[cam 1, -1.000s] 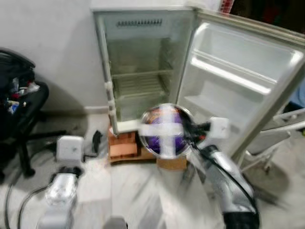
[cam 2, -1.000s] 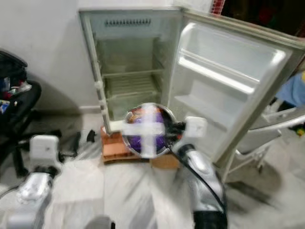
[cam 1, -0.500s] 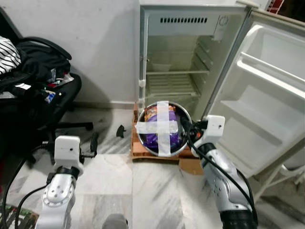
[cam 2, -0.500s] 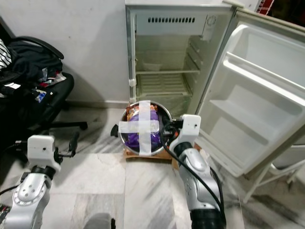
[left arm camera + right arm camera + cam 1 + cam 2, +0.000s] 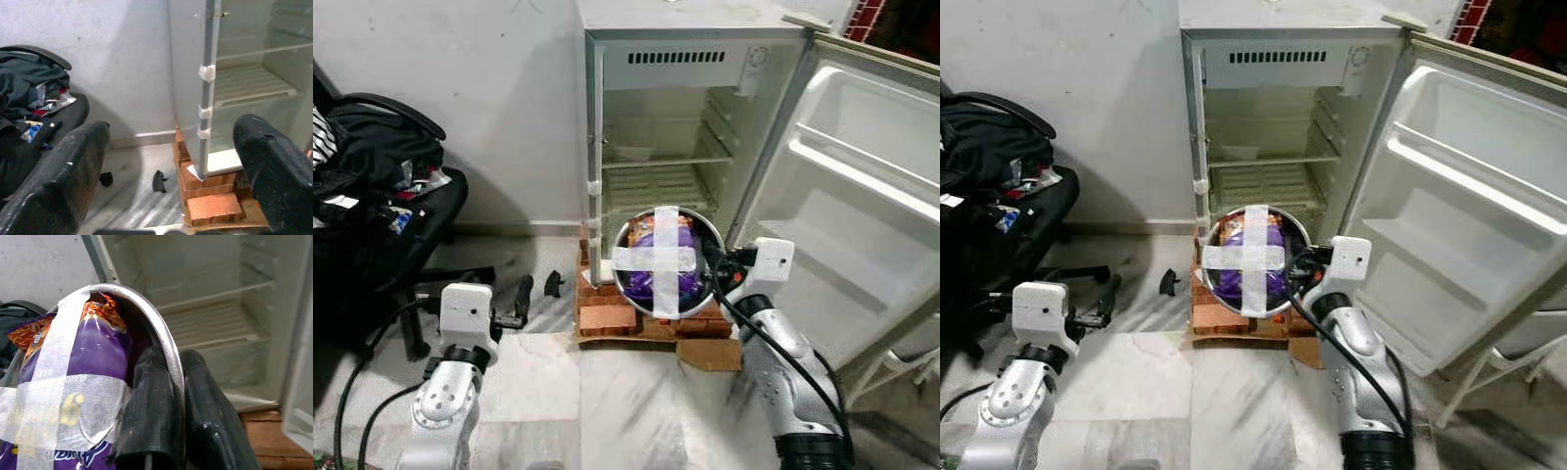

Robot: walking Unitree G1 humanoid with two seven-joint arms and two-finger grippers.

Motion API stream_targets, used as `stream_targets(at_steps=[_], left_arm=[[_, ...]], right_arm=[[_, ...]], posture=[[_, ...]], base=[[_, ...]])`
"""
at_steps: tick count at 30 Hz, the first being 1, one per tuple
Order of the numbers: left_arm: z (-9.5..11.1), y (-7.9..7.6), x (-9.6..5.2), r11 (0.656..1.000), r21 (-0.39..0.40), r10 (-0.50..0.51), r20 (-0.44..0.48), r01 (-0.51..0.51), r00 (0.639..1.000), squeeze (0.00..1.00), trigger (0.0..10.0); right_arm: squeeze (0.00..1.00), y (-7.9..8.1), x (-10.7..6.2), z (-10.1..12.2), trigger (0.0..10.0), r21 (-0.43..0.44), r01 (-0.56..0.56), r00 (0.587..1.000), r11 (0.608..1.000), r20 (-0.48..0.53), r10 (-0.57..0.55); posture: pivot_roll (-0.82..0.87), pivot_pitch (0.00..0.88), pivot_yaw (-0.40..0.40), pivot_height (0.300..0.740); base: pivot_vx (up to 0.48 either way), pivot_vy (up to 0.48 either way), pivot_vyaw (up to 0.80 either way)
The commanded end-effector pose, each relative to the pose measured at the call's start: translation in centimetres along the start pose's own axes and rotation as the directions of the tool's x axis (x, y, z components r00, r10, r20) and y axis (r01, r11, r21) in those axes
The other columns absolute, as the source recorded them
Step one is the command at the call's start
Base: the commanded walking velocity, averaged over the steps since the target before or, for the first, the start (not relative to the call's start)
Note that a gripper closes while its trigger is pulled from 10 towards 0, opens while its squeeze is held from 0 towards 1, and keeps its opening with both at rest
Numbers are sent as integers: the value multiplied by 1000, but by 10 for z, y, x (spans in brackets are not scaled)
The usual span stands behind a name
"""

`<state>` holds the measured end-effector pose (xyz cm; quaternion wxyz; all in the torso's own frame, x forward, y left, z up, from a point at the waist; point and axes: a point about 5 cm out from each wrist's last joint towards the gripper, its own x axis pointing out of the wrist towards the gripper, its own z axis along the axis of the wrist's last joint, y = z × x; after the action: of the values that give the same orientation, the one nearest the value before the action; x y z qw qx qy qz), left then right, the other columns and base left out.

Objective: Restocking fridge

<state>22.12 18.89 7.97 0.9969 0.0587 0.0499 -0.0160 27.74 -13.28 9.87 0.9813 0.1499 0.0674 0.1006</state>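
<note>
Right pincer (image 5: pixel 168 396) pinches the taped bowl's (image 5: pixel 668 262) rim; left pincer (image 5: pixel 171 161) spread, seemingly idle.

Home rm: small fridge (image 5: pixel 685 147) on bricks (image 5: pixel 607 315), clothes-heaped office chair (image 5: pixel 382 211).

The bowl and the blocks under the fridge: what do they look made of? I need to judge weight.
The bowl looks like polished metal, probably steel: its rim shines silver where the right tool clamps it. The blocks look like rough, matte, red-orange clay bricks with squared edges.
</note>
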Motion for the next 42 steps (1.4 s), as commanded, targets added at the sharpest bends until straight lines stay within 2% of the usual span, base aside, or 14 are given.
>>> stream_targets(at_steps=[1, 13, 32, 38, 42], left_arm=[[4, -3, 3, 1000, -5, -14, 16, 14, 1000, 0, 10000], [3, -4, 3, 1000, -26, -9, 4, 9, 1000, 0, 10000], [5, -7, 5, 1000, -18, -18, 14, 18, 1000, 0, 10000], [4, -8, 5, 1000, -12, -23, 11, 23, 1000, 0, 10000], [4, -9, 5, 1000, -10, -30, 7, 30, 1000, 0, 10000]], right_arm=[[0, -4, 0, 11, 10000, -17, 14, 999, 1000, 42, -13], [0, -3, 0, 7, 10000, -12, 12, 1000, 1000, 28, -12], [0, -1, 2, 5, 10000, -10, 3, 1000, 1000, 16, -3], [0, -2, 4, 8, 10000, -11, 10, 1000, 1000, 25, -9], [0, -1, 4, 8, 10000, -12, 13, 1000, 1000, 24, -13]], posture=[[124, 0, -47, 740], [124, 0, -49, 740], [123, 0, -52, 740], [123, 0, -51, 740], [123, 1, -50, 740]], base=[[465, 0, 0], [453, 0, 0], [409, 250, 0], [465, 0, 0], [0, 0, 0]])
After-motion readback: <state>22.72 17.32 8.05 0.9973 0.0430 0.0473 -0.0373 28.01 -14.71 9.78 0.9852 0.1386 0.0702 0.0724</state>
